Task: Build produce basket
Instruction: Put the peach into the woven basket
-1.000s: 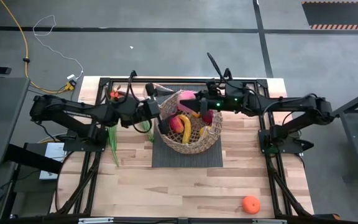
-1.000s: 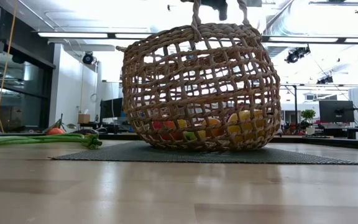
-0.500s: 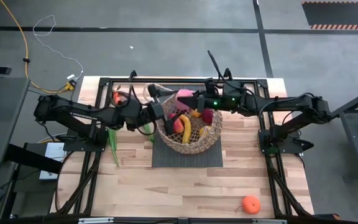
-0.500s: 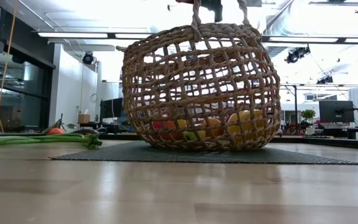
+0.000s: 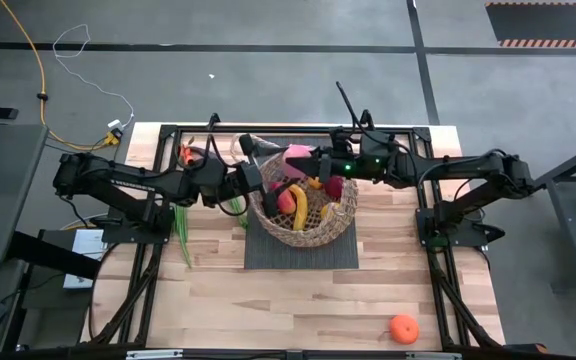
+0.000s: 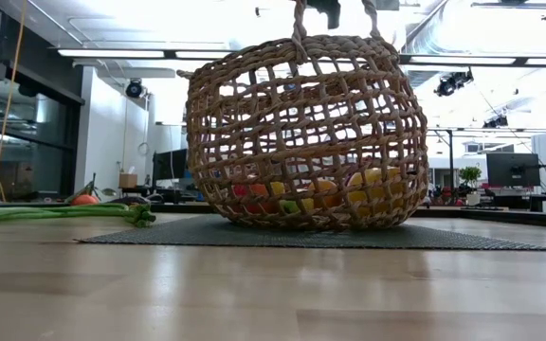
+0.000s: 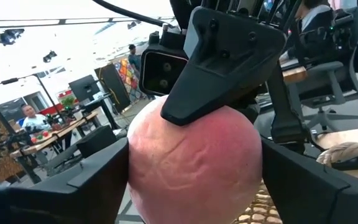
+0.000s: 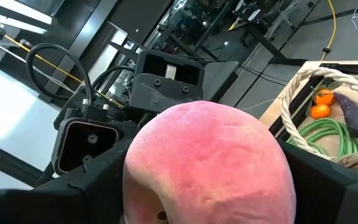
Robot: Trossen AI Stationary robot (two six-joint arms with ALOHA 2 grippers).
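Observation:
The tan wicker basket (image 5: pixel 301 210) stands on a dark mat (image 5: pixel 301 252) and holds a banana, a red pepper and other produce. A pink fruit (image 5: pixel 295 152) is held in the air over the basket's far rim. My left gripper (image 5: pixel 281 159) comes at it from the left and my right gripper (image 5: pixel 308 158) from the right; both are closed on it. In the low view the basket (image 6: pixel 297 133) and a dark gripper part at the top edge show. My left gripper pinches the pink fruit's two sides (image 7: pixel 143 168) between its two fingers, coming level from the table's left. The fruit is lifted clear, above the basket. My right gripper pinches the same fruit's sides (image 8: pixel 143 174), coming level from the table's right. One of its fingers (image 7: pixel 229 62) lies over the fruit's top in the left wrist view.
Long green bean stalks (image 5: pixel 181 225) lie left of the mat, also in the low view (image 6: pixel 64 212). An eggplant (image 8: pixel 352 112) and small orange fruits (image 8: pixel 319 106) lie at the far left. An orange (image 5: pixel 403 327) sits at the near right.
My left gripper has moved slightly right, at the pink fruit that my right gripper holds. The right gripper and the fruit have stayed about where they were. The basket has stayed put.

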